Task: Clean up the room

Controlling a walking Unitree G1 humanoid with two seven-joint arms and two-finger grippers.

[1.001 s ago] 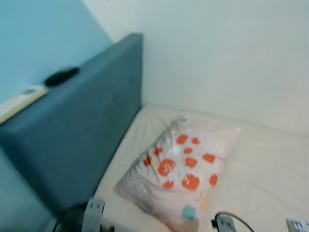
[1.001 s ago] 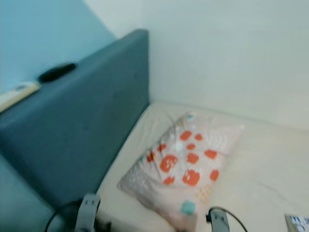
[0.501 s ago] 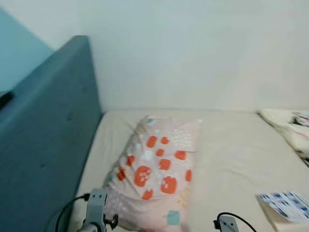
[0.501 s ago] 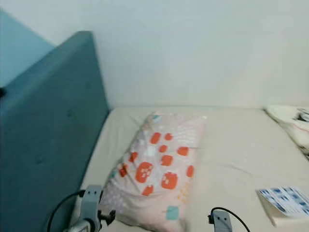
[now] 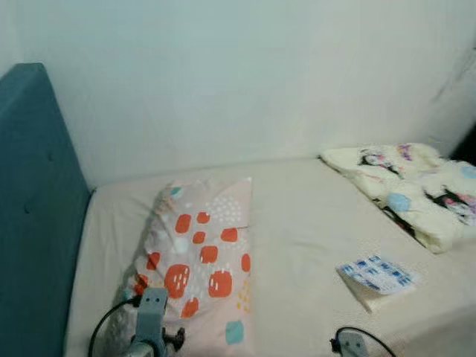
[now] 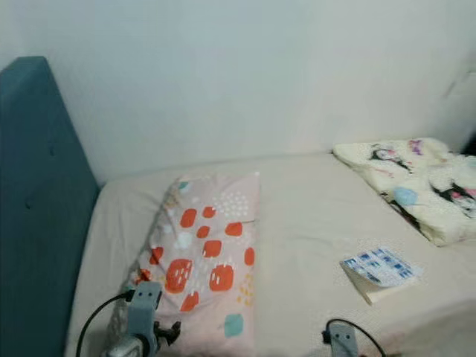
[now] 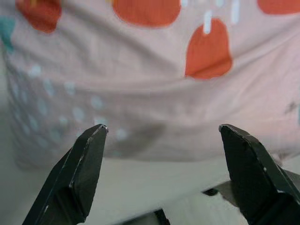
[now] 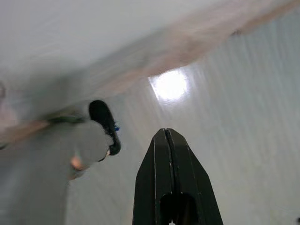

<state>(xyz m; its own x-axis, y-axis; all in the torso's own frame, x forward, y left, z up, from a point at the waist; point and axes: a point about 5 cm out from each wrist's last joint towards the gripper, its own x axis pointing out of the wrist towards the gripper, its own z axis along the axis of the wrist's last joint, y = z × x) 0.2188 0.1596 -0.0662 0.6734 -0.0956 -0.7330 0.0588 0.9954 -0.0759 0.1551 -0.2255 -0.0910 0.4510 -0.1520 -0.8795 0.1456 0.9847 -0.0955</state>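
Jaws, left: left gripper [image 7: 161,173] spread wide, nothing between the two black fingers [image 7: 77,176]; it looks straight onto the near end of the pillow [image 5: 197,256]
Jaws, right: right gripper [image 8: 172,180] pressed closed and empty; pointed down at pale floor [image 8: 243,122], away from the bedding
Nearest thing: pillow, pink with orange blotches, directly ahead of the left gripper and close; its lower edge sits just beyond the fingertips, apart from them, not yet touched
Long axis: pillow runs from the robot's side of the bed [image 5: 305,223] toward the wall, leaning slightly to the right at its far end; the open jaws face its short near end, so a pinch there would take the edge across the width
Arm nearer: left, plainly; left arm mount [image 5: 151,327] rises at the pillow's near corner, right arm mount [image 6: 340,342] stands well off to the right
Further out: booklet [image 5: 375,277] with blue print lies on the right part of the mattress, closer to the right arm; folded printed blanket [image 5: 405,186] beyond it at the far right
Surround: teal headboard [image 5: 33,216] along the bed's left side
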